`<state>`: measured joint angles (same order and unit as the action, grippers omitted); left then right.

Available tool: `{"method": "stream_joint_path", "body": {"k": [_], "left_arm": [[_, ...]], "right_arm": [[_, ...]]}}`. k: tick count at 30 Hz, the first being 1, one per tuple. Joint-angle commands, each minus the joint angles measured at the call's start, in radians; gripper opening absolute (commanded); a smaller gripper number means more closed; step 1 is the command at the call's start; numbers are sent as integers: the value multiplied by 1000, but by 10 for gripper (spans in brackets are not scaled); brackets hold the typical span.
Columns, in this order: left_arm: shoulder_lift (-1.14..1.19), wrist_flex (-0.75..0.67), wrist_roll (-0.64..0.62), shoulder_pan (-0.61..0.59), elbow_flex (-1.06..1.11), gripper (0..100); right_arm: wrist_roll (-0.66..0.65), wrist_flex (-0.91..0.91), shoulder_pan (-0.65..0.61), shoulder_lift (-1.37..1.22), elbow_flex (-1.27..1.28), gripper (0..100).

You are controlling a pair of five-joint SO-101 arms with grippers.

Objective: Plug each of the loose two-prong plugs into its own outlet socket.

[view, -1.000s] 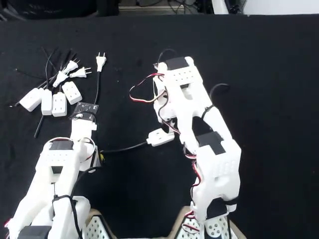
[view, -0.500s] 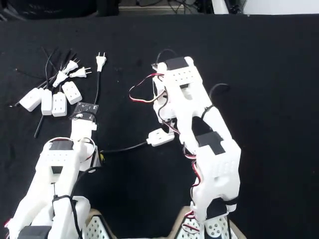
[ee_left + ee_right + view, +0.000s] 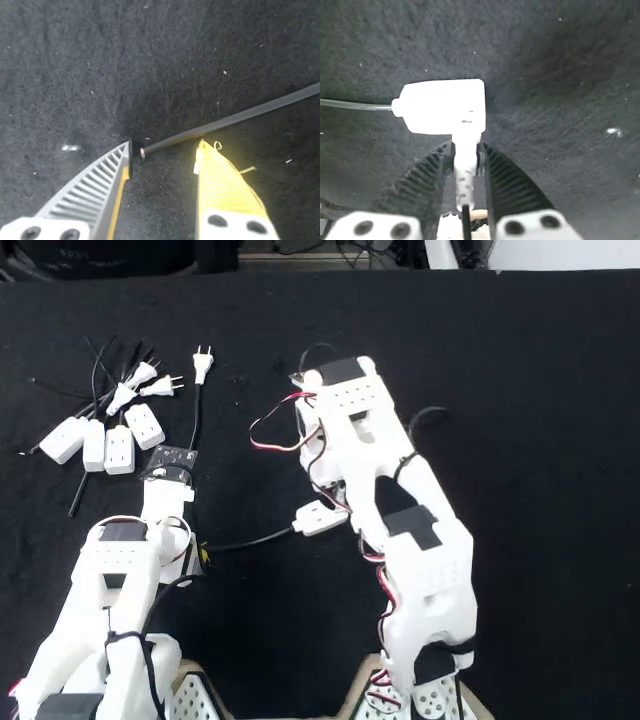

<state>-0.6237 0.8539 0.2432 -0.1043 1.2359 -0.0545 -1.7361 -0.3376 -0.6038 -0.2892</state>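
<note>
Plug (image 3: 465, 175), slim, white, in right pincer (image 3: 466, 146), touching boxy socket (image 3: 442, 106)

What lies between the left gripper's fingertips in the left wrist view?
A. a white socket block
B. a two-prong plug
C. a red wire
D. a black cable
D: in the left wrist view the black cable runs through the gap between the spread fingertips of the left gripper.
</note>
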Motion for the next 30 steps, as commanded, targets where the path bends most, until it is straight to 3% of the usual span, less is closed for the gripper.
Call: {"method": "stream_joint_path", "body": {"k": [1,30], "left_arm": [[-8,3,3,35,21,220],[-8,2,3,35,21,220]], "right_arm": [[-18,-28,-84,-1,31,10],[-48,-31,-31,272,145,10]]}}
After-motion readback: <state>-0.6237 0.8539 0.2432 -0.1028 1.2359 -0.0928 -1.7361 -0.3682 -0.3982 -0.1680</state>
